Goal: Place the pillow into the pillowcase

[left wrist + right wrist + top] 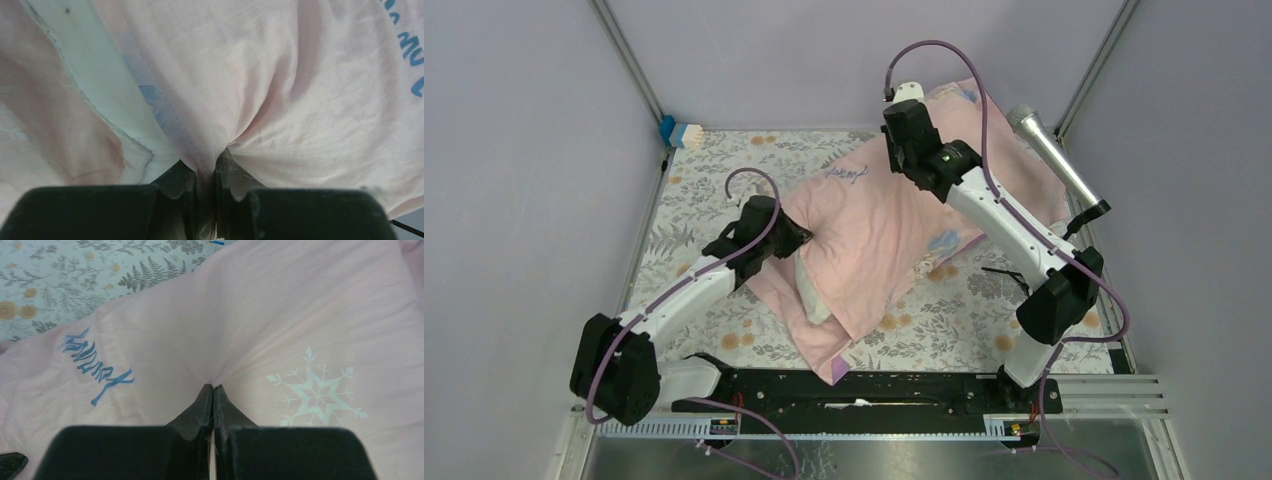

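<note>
We see only a cream strip of the pillow (815, 291) at the opening; the rest is hidden inside the pillowcase (879, 235), which is held up over the floral cloth (694, 200). The left end effector (205, 169) is clamped nearly closed on a fold of the pillowcase hem. The right end effector (213, 388) is pinched shut on pink fabric between the blue writing (95, 367) and a snowflake print (320, 395). A microphone (1052, 152) leans at far right.
</note>
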`<state>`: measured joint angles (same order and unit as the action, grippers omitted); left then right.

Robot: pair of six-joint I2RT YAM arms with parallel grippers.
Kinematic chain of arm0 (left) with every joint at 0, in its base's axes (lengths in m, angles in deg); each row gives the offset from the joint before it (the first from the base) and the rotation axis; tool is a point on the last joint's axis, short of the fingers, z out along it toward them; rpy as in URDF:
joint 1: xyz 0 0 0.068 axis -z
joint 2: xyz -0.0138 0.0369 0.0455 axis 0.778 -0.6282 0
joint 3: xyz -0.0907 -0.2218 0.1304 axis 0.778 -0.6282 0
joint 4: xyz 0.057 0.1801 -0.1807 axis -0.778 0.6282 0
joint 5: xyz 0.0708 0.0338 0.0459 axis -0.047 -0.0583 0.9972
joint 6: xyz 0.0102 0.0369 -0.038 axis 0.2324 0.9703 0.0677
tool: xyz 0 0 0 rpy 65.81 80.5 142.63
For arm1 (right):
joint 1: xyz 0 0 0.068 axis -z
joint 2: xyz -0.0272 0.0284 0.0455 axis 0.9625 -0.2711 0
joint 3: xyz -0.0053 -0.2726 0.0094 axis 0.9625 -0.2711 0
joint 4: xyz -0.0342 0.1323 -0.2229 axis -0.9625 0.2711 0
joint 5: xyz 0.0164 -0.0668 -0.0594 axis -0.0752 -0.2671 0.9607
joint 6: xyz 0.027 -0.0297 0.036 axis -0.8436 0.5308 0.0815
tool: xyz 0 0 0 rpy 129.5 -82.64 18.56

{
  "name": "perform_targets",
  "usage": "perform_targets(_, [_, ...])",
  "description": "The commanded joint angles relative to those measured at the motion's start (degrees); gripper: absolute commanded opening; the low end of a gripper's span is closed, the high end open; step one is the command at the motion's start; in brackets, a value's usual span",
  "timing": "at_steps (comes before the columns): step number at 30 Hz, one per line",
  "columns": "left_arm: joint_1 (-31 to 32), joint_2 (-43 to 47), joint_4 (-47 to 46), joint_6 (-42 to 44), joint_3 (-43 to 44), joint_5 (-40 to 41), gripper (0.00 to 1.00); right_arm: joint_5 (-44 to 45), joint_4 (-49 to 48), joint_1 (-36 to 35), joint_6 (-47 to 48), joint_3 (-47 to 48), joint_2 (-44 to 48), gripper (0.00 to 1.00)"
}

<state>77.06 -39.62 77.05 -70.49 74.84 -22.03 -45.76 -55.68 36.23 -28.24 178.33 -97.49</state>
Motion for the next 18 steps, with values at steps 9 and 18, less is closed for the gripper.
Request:
perform_targets(9, [4.72, -15.21, -14.84, 1.68, 12.47, -2.49, 0.0, -3.41, -9.94, 2.05, 0.45, -6.03, 5.61, 0.0])
perform_targets(18, [2.7, -16.63, -13.58, 6.33, 11.21, -12.78, 0.18, -2.64, -13.78, 2.06, -1.09, -17.4, 10.12, 0.3])
